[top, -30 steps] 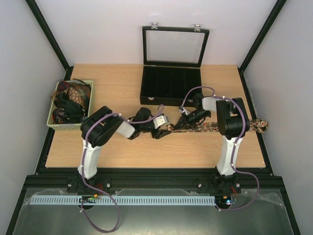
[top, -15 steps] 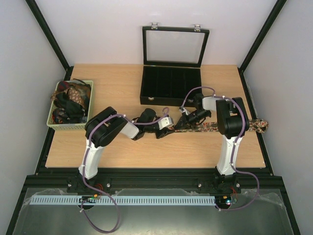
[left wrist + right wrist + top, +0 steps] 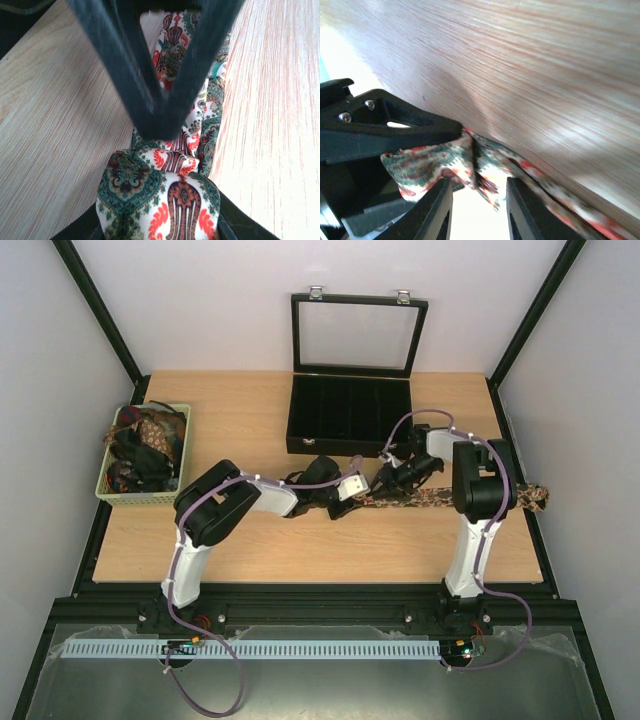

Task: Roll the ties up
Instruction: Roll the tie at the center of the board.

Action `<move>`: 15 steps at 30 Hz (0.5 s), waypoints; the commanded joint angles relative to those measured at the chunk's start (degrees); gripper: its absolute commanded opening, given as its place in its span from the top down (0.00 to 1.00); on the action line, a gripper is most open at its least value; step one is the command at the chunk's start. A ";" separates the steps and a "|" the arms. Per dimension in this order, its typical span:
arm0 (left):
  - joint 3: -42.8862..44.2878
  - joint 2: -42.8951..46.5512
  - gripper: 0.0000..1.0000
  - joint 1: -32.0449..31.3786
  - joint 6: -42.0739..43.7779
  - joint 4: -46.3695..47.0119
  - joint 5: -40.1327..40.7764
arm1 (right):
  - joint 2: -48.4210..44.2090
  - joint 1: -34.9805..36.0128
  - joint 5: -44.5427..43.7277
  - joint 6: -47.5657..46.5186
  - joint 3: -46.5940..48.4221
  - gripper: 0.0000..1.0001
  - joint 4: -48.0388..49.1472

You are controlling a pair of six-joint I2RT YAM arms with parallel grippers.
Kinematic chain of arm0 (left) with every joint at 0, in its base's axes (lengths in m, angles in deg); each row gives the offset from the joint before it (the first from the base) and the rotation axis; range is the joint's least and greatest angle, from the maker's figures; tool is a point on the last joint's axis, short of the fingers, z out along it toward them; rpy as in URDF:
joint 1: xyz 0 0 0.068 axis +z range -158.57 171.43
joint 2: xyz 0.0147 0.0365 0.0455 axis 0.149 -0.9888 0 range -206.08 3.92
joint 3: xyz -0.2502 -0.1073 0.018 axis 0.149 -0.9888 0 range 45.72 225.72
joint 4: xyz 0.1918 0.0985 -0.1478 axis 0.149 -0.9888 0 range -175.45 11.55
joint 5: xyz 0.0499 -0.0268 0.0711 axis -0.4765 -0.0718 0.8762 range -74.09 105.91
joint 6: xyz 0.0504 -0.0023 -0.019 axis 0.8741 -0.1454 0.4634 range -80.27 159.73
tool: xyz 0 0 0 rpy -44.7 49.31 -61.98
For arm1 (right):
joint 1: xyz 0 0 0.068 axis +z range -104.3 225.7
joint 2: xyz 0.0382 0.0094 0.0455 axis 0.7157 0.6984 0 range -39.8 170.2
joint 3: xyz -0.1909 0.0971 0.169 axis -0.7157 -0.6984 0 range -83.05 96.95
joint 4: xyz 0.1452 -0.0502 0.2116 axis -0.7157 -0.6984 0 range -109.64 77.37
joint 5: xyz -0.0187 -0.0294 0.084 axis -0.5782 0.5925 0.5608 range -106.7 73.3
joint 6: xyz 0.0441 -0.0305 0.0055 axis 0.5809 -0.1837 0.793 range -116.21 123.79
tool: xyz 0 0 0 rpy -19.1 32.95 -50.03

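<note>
In front of the black case (image 3: 345, 446), a paisley tie (image 3: 420, 500) lies stretched along the desk (image 3: 250, 540), one end reaching past the case's right side. Just before the case's front wall, the left hand (image 3: 350, 496) is clamped on the tie's folded end. The right hand (image 3: 384, 480) sits close beside it, fingers apart, with fabric loose at their tips. Left of the case, a green basket (image 3: 108, 494) holds other ties (image 3: 145, 445). The case's glass lid (image 3: 355, 335) stands open.
</note>
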 commanded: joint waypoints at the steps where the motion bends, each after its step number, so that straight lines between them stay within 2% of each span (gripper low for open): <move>1: -2.08 -0.80 0.66 0.12 2.27 -20.76 8.84 | -1.72 -2.47 -1.12 -1.84 1.87 0.63 -7.02; 3: -1.29 -0.63 0.66 0.24 3.22 -23.34 10.00 | -3.92 -2.40 4.86 3.65 0.03 0.53 -4.10; 5: -0.57 -0.42 0.66 0.30 4.07 -25.17 10.42 | -6.05 -1.60 10.21 11.12 -3.14 0.50 2.58; 8: -0.83 0.21 0.66 0.54 4.45 -26.01 10.08 | -7.57 0.50 13.17 17.24 -6.16 0.53 8.92; 15: -0.99 -0.03 0.65 0.54 4.44 -26.60 9.77 | -5.55 4.05 11.98 18.40 -8.17 0.62 12.94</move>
